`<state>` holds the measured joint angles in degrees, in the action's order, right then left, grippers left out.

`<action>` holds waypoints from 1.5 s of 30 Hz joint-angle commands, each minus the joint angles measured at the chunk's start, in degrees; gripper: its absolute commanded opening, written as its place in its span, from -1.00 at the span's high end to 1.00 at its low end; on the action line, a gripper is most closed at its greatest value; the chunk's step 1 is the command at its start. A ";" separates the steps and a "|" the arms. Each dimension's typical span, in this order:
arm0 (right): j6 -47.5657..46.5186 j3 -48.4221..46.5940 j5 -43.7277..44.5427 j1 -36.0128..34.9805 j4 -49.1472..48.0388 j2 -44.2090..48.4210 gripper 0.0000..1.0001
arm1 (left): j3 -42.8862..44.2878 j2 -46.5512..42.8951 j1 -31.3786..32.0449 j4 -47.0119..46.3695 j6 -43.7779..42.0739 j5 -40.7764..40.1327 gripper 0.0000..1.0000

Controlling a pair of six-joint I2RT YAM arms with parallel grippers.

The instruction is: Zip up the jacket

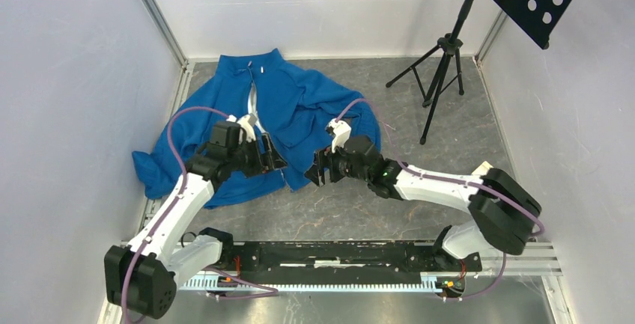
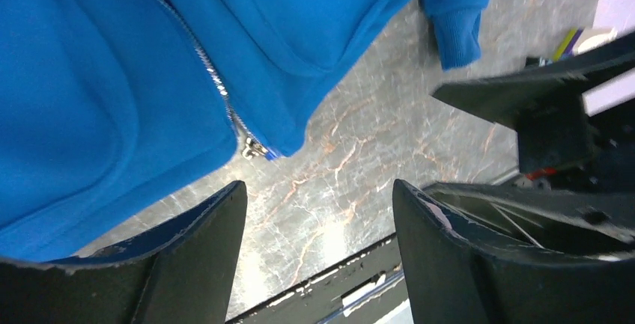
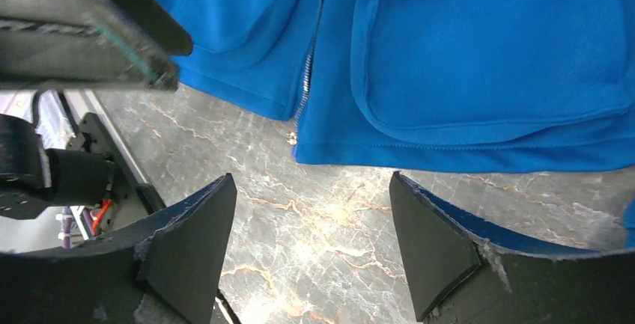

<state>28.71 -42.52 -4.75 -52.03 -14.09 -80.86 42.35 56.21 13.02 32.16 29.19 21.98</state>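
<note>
Jacket (image 1: pixel 277 103): spread front-up on the table (image 1: pixel 389 204), collar (image 1: pixel 258 60) away from the arms and hem toward them, so the front opening runs straight at the two tools.
Zipper (image 2: pixel 213 77): the teeth look joined for a short run above the hem, where a small metal piece (image 2: pixel 251 147) sits at the edge. It may be the slider or an end stop; it is too small to tell. Nearer the collar the fronts part and pale lining (image 1: pixel 253 103) shows, so most of the closing appears not yet done.
Pocket (image 3: pixel 487 62): a patch pocket lies flat on each front beside the zipper line, which suggests the fabric near the hem is smooth enough to pull against.
Left tool (image 2: pixel 318 193): wide open and holding nothing, it hovers at the hem edge on its own side of the zipper — likely placed to pin or grip the hem.
Right tool (image 3: pixel 311 182): likewise spread wide and empty, just off the hem, facing the left tool with the zipper end between them — by the look of it, ready to take the pull.
Cuff (image 2: pixel 457 40): one sleeve end rests on the table near the hem, clear of the zipper.
Tripod (image 1: pixel 442 77): stands at the far right with a black perforated panel, well apart from the jacket.
</note>
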 commanded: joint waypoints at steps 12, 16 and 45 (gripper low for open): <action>-18.30 -21.45 21.65 -7.23 10.80 -22.12 -0.47 | 5.24 -2.57 5.43 4.46 -0.70 -20.03 -0.56; -21.95 -23.45 24.28 -9.75 10.48 -24.36 -0.27 | 3.86 -6.88 5.43 4.77 2.02 -24.11 -0.60; -4.04 0.47 -7.00 -3.11 -30.04 -19.01 0.99 | -11.81 -15.53 4.58 -14.47 24.28 -6.51 -0.66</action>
<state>16.75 -47.79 4.03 -59.13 -25.21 -104.20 34.09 43.42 18.33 27.59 44.75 9.47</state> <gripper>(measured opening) 0.010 0.830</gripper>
